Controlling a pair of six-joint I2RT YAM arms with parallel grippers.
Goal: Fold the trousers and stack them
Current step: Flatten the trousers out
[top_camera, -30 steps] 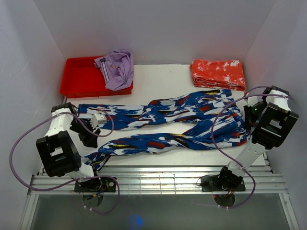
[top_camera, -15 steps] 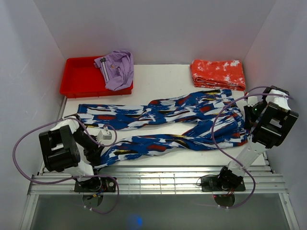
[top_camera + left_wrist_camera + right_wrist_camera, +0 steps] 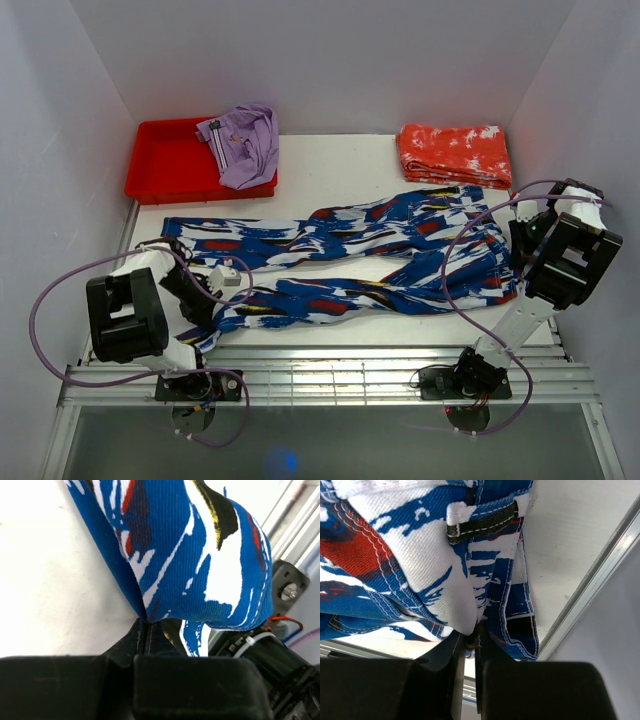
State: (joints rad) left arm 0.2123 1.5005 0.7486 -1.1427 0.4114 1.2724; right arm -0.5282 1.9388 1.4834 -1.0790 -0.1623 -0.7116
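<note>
The trousers (image 3: 350,235) lie spread across the white table, blue, white and black with red patches, legs pointing left and waist at the right. My left gripper (image 3: 207,312) is shut on the cuff end of the near leg. In the left wrist view its jaws (image 3: 145,625) pinch a fold of the printed cloth (image 3: 200,555) close over the table. My right gripper (image 3: 514,268) is shut on the waist end. The right wrist view has the waistband with a black belt loop (image 3: 480,522) hanging from the closed jaws (image 3: 472,636).
A red tray (image 3: 160,165) at the back left holds a lilac garment (image 3: 245,142). A folded orange-red garment (image 3: 455,152) lies at the back right. A slatted metal rail (image 3: 330,375) runs along the near edge, and white walls close in both sides.
My left gripper has moved down to the near leg's cuff and shut on it. The right arm has not moved.
</note>
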